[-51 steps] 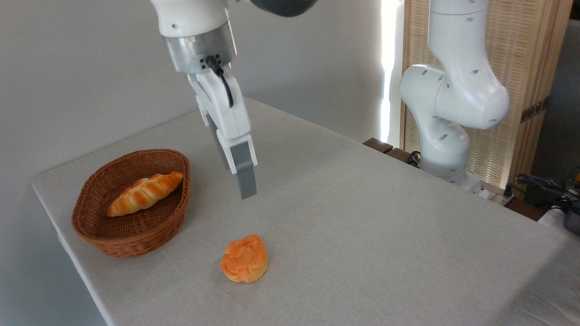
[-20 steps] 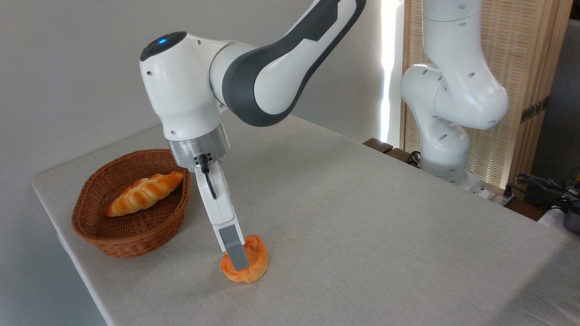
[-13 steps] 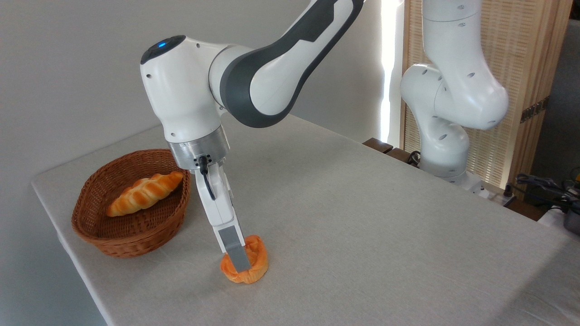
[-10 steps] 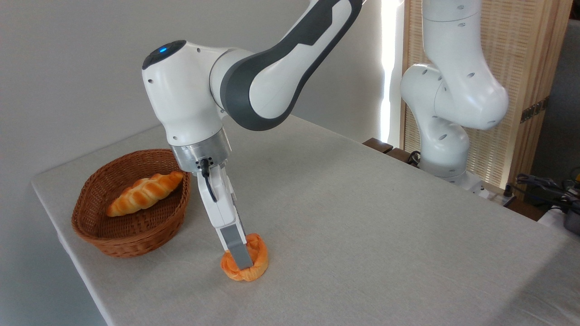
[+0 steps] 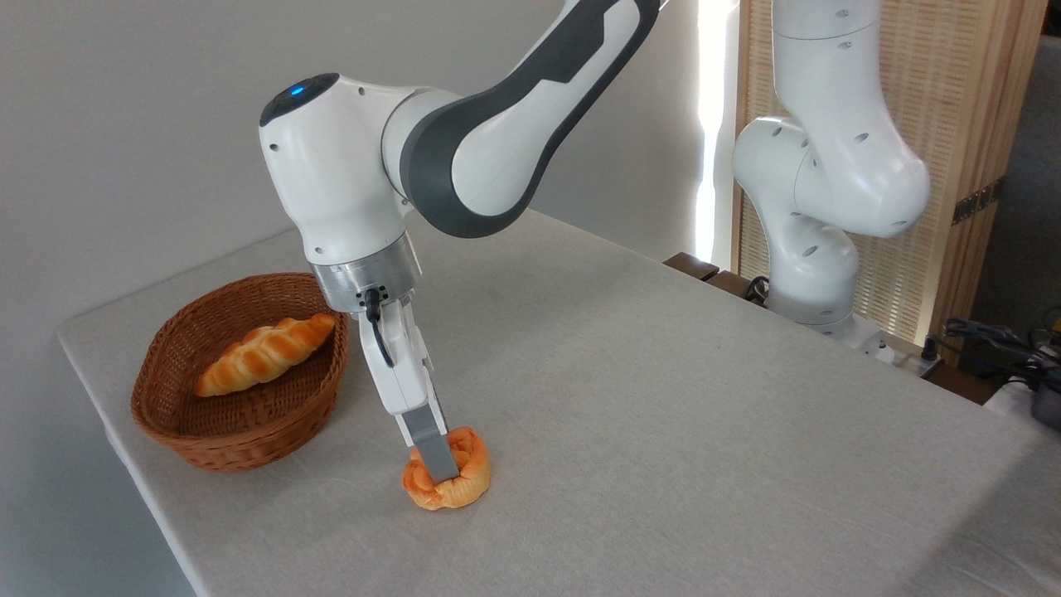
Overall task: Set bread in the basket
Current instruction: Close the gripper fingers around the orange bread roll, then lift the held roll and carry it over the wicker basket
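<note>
Backdrop: plain grey wall behind, slatted wood screen (image 5: pixel 945 166) at right, bright strip of light between them.
Bench (image 5: pixel 663 414): pale grey cloth top, seen corner-on; left edge runs diagonally down toward bottom of view, far edge slopes down to the right past the arm base.
Arm (image 5: pixel 464 157): white and dark grey Franka, reaches in from top centre, wrist angled down over the front-left part of the bench; base column (image 5: pixel 821 224) stands at the far right edge.
Fingers (image 5: pixel 439 471): pointed down and pressed into the bread, closed in on it. Only the near grey finger shows clearly, the other is hidden behind it, so the width of the gap is not readable; the bun looks pinched and creased around the finger.
Bread (image 5: pixel 452 482): small orange bun, on the bench near the front-left edge, resting on the cloth, outside the basket and to its right.
Basket (image 5: pixel 178 435): oval brown wicker, near the left corner, its left side close to the bench edge; apart from the bun with a strip of bare cloth between them.
Loaf (image 5: pixel 265 352): long golden twisted loaf lying slantwise inside the basket, upper end against the right rim.
Open room: wide bare cloth right of the bun and across the middle; tight only on the left, where basket and bench edge close in.
Clutter: cables and dark gear (image 5: pixel 1007 348) off the bench at far right.
</note>
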Robot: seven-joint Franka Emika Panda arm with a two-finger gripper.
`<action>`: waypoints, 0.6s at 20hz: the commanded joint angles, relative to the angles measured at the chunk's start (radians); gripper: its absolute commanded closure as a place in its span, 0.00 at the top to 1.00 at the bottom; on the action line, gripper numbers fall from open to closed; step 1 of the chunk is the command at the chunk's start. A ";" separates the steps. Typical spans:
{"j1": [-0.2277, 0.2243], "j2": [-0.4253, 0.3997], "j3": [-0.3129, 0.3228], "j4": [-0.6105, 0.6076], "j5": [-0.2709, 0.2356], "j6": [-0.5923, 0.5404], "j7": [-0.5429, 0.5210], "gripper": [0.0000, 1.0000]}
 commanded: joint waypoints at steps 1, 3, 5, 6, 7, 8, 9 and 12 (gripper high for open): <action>0.001 -0.036 -0.001 0.006 0.010 -0.027 0.001 0.23; 0.001 -0.046 0.005 0.036 0.010 -0.061 0.001 0.23; 0.002 -0.053 0.005 0.106 0.007 -0.133 -0.004 0.23; 0.002 -0.054 0.004 0.145 0.004 -0.185 -0.017 0.23; 0.002 -0.056 -0.004 0.185 -0.004 -0.231 -0.043 0.23; 0.001 -0.056 -0.012 0.225 -0.004 -0.251 -0.066 0.24; 0.001 -0.054 -0.042 0.261 -0.005 -0.253 -0.077 0.24; -0.001 -0.028 -0.100 0.318 -0.033 -0.233 -0.126 0.26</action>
